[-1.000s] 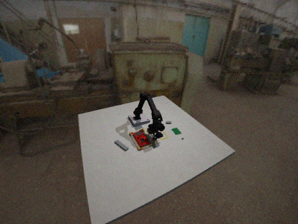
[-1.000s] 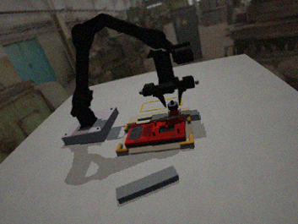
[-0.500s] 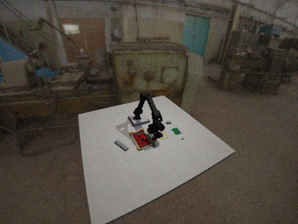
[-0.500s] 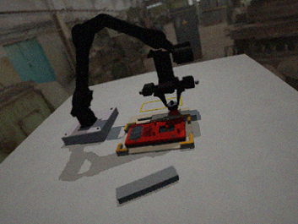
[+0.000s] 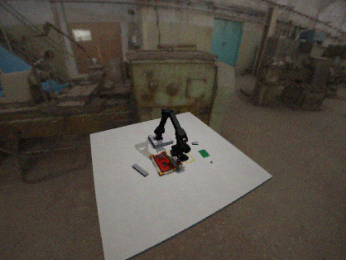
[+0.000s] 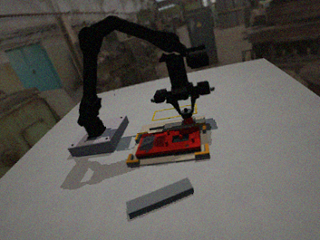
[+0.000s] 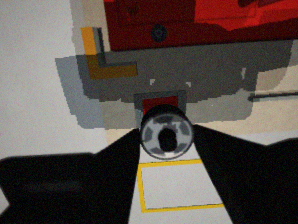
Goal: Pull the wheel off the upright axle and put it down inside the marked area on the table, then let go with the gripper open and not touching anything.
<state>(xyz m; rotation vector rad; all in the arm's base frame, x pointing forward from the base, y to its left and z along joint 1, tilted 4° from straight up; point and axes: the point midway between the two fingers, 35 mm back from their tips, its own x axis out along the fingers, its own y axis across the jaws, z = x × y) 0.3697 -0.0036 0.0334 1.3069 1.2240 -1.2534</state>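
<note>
The yellow-outlined area (image 7: 177, 185) lies bare just beside the wheel (image 7: 165, 131). The red assembly (image 6: 169, 141) blocks the opposite side. The grey bar (image 6: 159, 197) and green plate (image 5: 204, 153) lie well apart.

White surface (image 5: 165, 207) carries: arm base plate (image 6: 100, 142), red assembly on its tan board (image 6: 169, 143), yellow-outlined marked area (image 6: 173, 112), grey bar (image 6: 159, 197), green tile (image 5: 204, 153), small grey block (image 5: 194, 143).

An old factory hall or machine workshop, shown by the big rust-stained metal cabinet (image 5: 171, 83) behind the white table's (image 5: 136, 207) far edge, worn heavy machinery (image 5: 54, 89) to the left, a teal door (image 5: 227, 40), and a dusty concrete floor (image 5: 298, 186).
</note>
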